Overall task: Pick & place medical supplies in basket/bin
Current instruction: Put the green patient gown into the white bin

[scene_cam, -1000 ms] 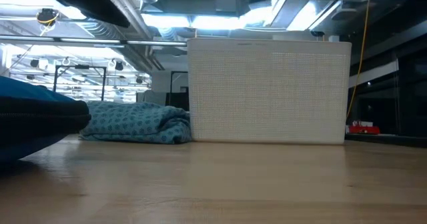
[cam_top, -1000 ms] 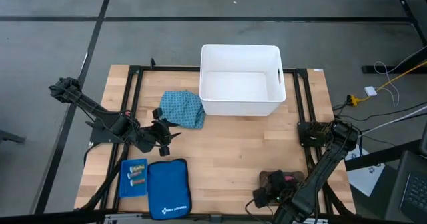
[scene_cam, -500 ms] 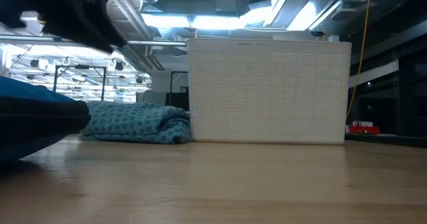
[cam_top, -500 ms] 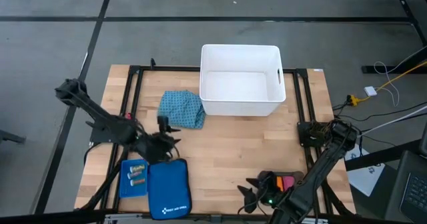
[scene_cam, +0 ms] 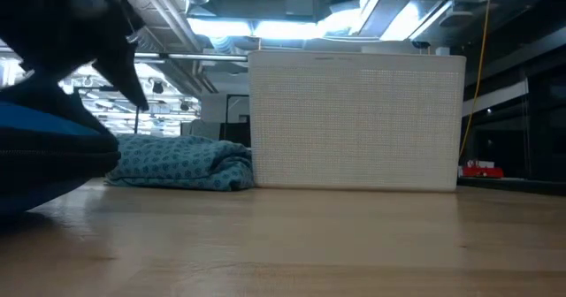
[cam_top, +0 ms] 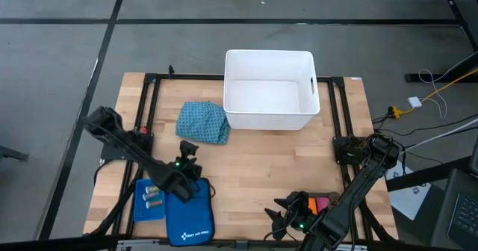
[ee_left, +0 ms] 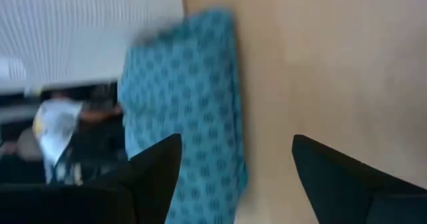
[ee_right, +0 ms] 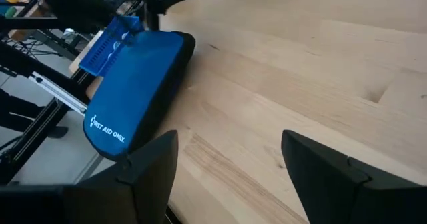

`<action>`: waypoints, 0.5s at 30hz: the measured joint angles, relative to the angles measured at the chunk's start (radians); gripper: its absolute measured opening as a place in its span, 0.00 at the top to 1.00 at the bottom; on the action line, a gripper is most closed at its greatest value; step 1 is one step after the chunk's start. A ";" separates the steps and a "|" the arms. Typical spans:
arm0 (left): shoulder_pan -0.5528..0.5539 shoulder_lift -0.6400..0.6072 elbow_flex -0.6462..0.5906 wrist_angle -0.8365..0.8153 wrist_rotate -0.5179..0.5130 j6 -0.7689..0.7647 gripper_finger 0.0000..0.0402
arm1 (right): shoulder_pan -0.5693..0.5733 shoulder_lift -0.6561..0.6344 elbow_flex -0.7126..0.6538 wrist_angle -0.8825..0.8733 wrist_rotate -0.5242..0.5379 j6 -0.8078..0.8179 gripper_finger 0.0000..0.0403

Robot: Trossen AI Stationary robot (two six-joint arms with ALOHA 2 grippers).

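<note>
The teal patterned cloth bundle (cam_top: 203,122) lies flat on the table against the white tub's (cam_top: 269,90) left near corner. In the left wrist view the cloth bundle (ee_left: 187,111) lies straight ahead. My left gripper (cam_top: 188,146) hovers open just near of the bundle, pointing at it; the bundle lies ahead of the fingertips, untouched (ee_left: 237,144). Small vials (cam_top: 153,199) lie in a blue tray. A pink block (cam_top: 323,205) sits by the near edge beside my right arm. My right gripper (cam_top: 278,215) is open at the near edge (ee_right: 230,141). I see no orange cylinder.
A large blue zip pouch (cam_top: 188,214) with a white logo lies at the near left, right of the blue tray (cam_top: 149,200); my left arm's wrist hangs over its far end. Bare wood (cam_top: 269,161) spreads between the tub and the near edge. Black frame rails (cam_top: 340,124) run along the table's sides.
My left arm has swung toward the near edge and somewhat rightward, bringing its wrist over the pouch's far end while the gripper turned from pointing right to point at the cloth. My right gripper has shifted a little toward the left along the near edge. Nothing on the table has moved.
</note>
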 joint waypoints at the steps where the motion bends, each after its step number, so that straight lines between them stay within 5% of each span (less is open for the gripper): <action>1: 0.006 0.021 0.007 -0.033 -0.001 -0.037 0.28 | 0.000 0.000 0.000 0.001 0.000 0.000 0.34; 11: 0.084 0.127 0.011 -0.081 0.025 -0.134 0.26 | 0.000 0.000 0.000 0.000 0.000 -0.007 0.34; 15: 0.162 0.117 0.011 -0.080 0.135 -0.158 0.26 | 0.000 0.000 0.000 0.001 -0.002 -0.010 0.34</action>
